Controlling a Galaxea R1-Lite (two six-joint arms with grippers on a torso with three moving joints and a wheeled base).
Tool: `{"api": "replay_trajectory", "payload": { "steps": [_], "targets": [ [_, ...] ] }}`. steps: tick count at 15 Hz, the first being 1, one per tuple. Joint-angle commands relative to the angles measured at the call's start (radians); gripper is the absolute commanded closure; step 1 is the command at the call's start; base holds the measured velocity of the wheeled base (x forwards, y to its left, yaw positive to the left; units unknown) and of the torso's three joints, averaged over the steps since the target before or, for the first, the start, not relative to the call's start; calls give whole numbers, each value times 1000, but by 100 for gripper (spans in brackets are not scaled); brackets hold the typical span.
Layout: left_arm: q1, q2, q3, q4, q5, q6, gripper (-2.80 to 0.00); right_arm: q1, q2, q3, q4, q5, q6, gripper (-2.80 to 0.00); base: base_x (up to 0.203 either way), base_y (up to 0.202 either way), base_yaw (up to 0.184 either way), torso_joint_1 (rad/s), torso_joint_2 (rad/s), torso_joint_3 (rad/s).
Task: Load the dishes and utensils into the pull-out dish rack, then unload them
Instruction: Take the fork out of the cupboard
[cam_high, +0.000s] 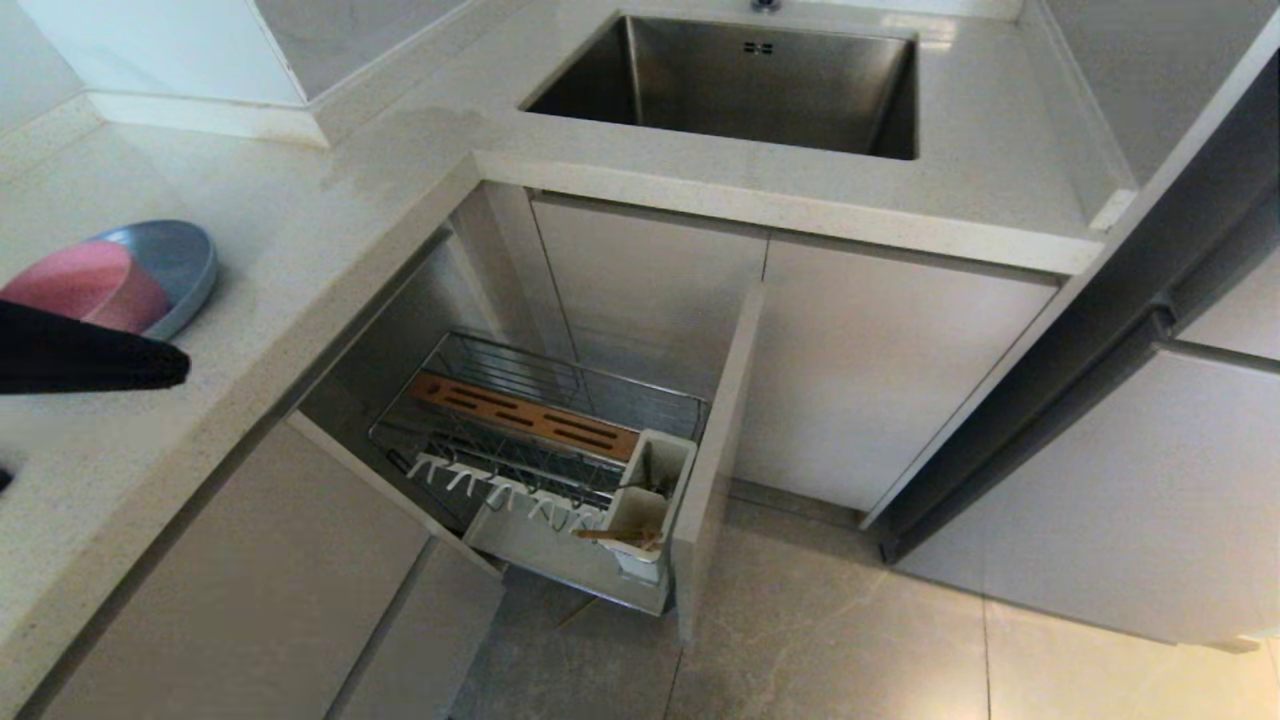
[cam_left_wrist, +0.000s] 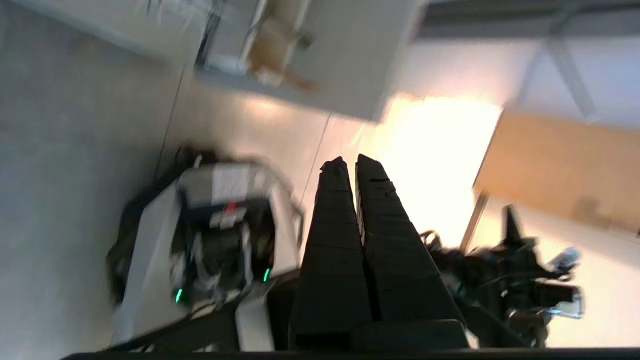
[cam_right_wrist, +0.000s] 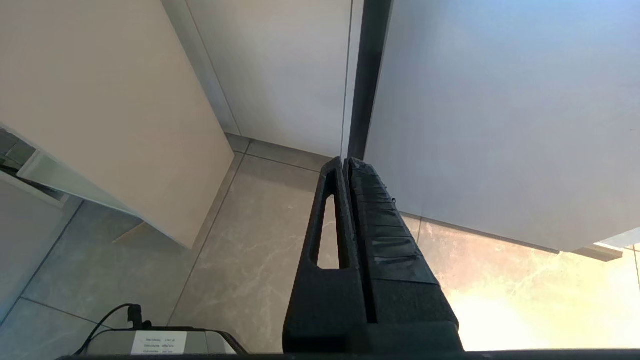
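Observation:
A pink bowl (cam_high: 85, 285) sits on a light-blue plate (cam_high: 185, 255) on the counter at the far left. My left gripper (cam_high: 180, 365) reaches in from the left edge just in front of them, shut and empty; the left wrist view shows its fingers (cam_left_wrist: 372, 200) pressed together. The pull-out dish rack (cam_high: 480, 365) stands drawn out below the counter, with its wooden strip (cam_high: 525, 413) and white utensil cup (cam_high: 655, 480). Light wooden chopsticks (cam_high: 612, 538) poke out of the cup; I cannot make out the spoon. My right gripper (cam_right_wrist: 346, 162) hangs shut over the floor, holding nothing.
A steel sink (cam_high: 740, 85) is set into the counter at the back. The rack's beige front panel (cam_high: 715, 450) juts into the floor space. A cabinet door (cam_high: 1080, 400) is shut on the right. My own base (cam_left_wrist: 210, 235) shows in the left wrist view.

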Motion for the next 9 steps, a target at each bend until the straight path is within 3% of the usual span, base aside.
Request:
{"api": "replay_trajectory", "payload": {
  "steps": [1, 4, 6, 9],
  "targets": [
    [-48, 123, 2, 13, 41, 7, 0, 0, 0, 8, 0, 0, 0, 0, 0, 0, 0, 0, 0, 0],
    [-172, 265, -6, 8, 245, 10, 0, 0, 0, 8, 0, 0, 0, 0, 0, 0, 0, 0, 0, 0],
    [-269, 341, -27, -45, 347, -36, 0, 0, 0, 8, 0, 0, 0, 0, 0, 0, 0, 0, 0, 0],
    [-427, 466, -72, -180, 638, -105, 0, 0, 0, 8, 0, 0, 0, 0, 0, 0, 0, 0, 0, 0]
  ]
}}
